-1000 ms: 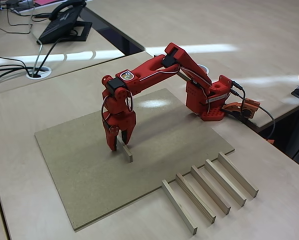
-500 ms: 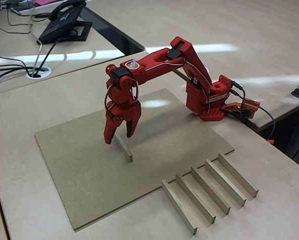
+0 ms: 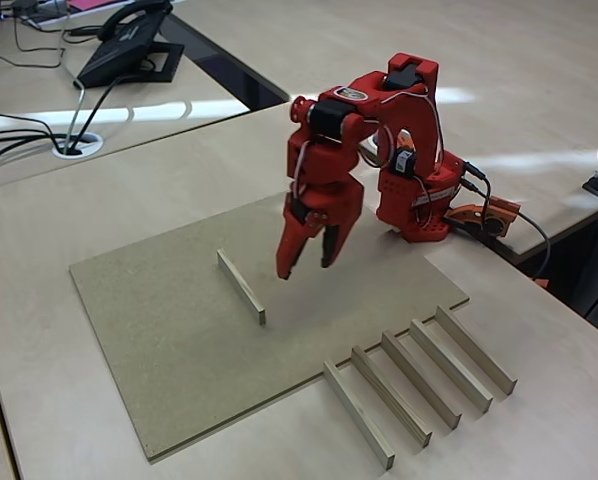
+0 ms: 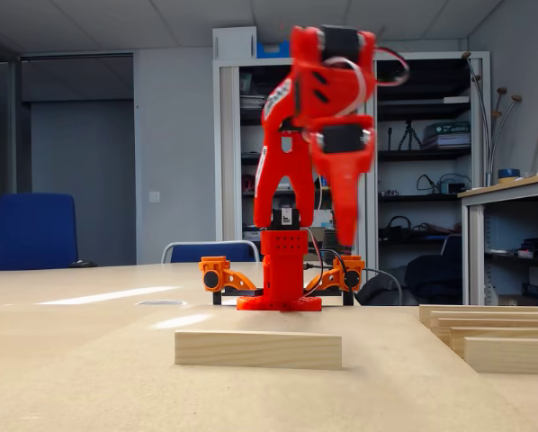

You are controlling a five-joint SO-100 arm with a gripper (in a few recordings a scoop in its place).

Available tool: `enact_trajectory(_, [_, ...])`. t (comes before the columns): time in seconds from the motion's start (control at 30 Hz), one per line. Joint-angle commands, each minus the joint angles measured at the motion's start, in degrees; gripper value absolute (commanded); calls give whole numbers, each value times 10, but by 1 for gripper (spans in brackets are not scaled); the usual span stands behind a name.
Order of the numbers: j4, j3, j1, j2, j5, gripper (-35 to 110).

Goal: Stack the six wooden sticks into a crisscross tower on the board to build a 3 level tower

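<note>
Above the board (image 3: 179, 340), red gripper (image 3: 307, 270) hung parted and empty, one stick (image 3: 241, 286) lay flat beneath, five sticks (image 3: 419, 380) waited beside.

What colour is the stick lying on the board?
Pale beige wood, clearest in a fixed view: the stick on the board.

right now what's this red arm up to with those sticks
The red arm's gripper hangs open and empty above the board. One wooden stick lies flat on the board, apart from the gripper. Five more sticks wait in a row on the desk beside the board's edge. No tower stands yet.
</note>
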Motion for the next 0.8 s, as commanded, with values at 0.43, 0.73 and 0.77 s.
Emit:
enact_trajectory(0.43, [-84, 202, -347, 167, 362, 27])
enact_trajectory(0.73, [-169, 257, -428, 157, 416, 27])
enact_trajectory(0.77, [-176, 258, -433, 151, 417, 27])
